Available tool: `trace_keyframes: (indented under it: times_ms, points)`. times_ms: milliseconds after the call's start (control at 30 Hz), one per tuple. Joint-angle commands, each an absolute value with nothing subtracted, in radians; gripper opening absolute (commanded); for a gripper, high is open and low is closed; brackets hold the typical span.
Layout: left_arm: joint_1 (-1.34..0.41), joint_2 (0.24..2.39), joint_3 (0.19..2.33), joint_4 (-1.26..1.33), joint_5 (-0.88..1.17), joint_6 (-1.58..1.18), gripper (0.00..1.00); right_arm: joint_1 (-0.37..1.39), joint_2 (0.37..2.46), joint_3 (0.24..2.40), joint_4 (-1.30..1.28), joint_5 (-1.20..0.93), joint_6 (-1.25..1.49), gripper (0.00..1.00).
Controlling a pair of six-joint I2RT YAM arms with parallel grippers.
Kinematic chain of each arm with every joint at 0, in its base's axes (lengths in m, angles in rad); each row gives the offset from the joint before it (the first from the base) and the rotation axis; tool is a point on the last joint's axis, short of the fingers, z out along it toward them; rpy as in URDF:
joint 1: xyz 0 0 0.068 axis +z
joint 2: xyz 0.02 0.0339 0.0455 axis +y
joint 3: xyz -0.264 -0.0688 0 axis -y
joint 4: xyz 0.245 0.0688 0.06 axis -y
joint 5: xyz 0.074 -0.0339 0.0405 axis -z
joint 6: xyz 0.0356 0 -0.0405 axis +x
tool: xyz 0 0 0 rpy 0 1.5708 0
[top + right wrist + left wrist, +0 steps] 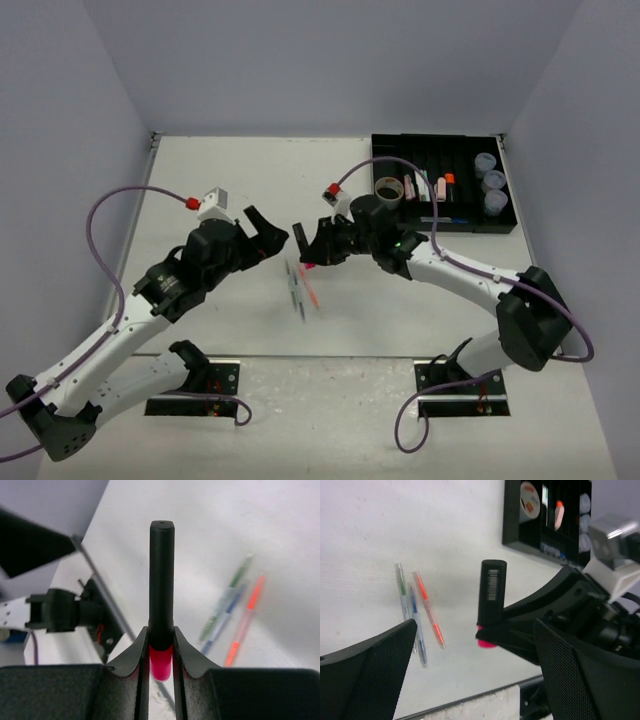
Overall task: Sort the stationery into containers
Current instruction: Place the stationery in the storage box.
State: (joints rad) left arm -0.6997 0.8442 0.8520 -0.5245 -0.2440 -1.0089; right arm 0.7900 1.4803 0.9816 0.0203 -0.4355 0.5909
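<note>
My right gripper is shut on a pink highlighter with a black body, gripping it at its pink cap end and holding it above the table. In the top view that highlighter hangs at the table's middle between both grippers. My left gripper stands wide open just left of it, touching nothing; in its wrist view the highlighter sits ahead of the open left gripper. A green pen, a blue pen and an orange pen lie together on the table. The black tray sits at the far right.
The tray holds a tape roll, highlighters and three round tubs. Grey walls close in the table on the left, back and right. The arm bases stand at the near edge.
</note>
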Motion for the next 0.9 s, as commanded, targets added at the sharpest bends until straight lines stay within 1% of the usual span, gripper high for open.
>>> trace_keyframes:
  times_ms: [0, 67, 133, 200, 233, 267, 300, 367, 500, 567, 633, 667, 733, 867]
  points:
    - [-0.699, 0.805, 1.046, -0.844, -0.615, -0.904, 1.0, 0.606, 1.355, 0.931, -0.018, -0.394, 0.523, 0.0]
    - [-0.699, 0.777, 1.086, -0.92, -0.698, -0.842, 1.0, 0.507, 1.311, 0.958, -0.13, -0.316, 0.468, 0.0]
    - [-0.698, 0.76, 1.101, -0.951, -0.725, -0.788, 1.0, 0.437, 1.286, 0.989, -0.254, -0.195, 0.396, 0.0]
    - [-0.698, 0.763, 1.098, -0.978, -0.75, -0.747, 1.0, 0.338, 1.283, 1.042, -0.351, -0.088, 0.343, 0.0]
    - [-0.698, 0.767, 1.082, -0.981, -0.756, -0.734, 1.0, 0.279, 1.286, 1.076, -0.375, -0.004, 0.318, 0.0]
    - [-0.698, 0.768, 1.047, -0.976, -0.758, -0.727, 1.0, 0.249, 1.291, 1.111, -0.407, 0.031, 0.307, 0.0]
    - [-0.698, 0.769, 1.046, -0.976, -0.758, -0.724, 1.0, 0.217, 1.299, 1.112, -0.408, 0.068, 0.307, 0.0]
    - [-0.699, 0.765, 0.958, -0.915, -0.751, -0.721, 1.0, 0.153, 1.343, 1.17, -0.416, 0.157, 0.259, 0.0]
    - [-0.699, 0.776, 0.927, -0.862, -0.689, -0.676, 1.0, 0.108, 1.487, 1.29, -0.423, 0.27, 0.144, 0.0]
    - [-0.699, 0.767, 0.903, -0.822, -0.669, -0.644, 1.0, 0.088, 1.554, 1.361, -0.437, 0.299, 0.119, 0.0]
    - [-0.698, 0.752, 0.884, -0.767, -0.597, -0.608, 1.0, 0.062, 1.685, 1.437, -0.481, 0.299, 0.092, 0.0]
    - [-0.699, 0.752, 0.879, -0.764, -0.584, -0.6, 1.0, 0.05, 1.692, 1.461, -0.496, 0.299, 0.091, 0.0]
    - [-0.698, 0.746, 0.874, -0.748, -0.565, -0.582, 1.0, 0.021, 1.792, 1.531, -0.524, 0.302, 0.071, 0.0]
    - [-0.699, 0.736, 0.857, -0.706, -0.506, -0.551, 1.0, 0.005, 1.9, 1.626, -0.56, 0.272, 0.023, 0.0]
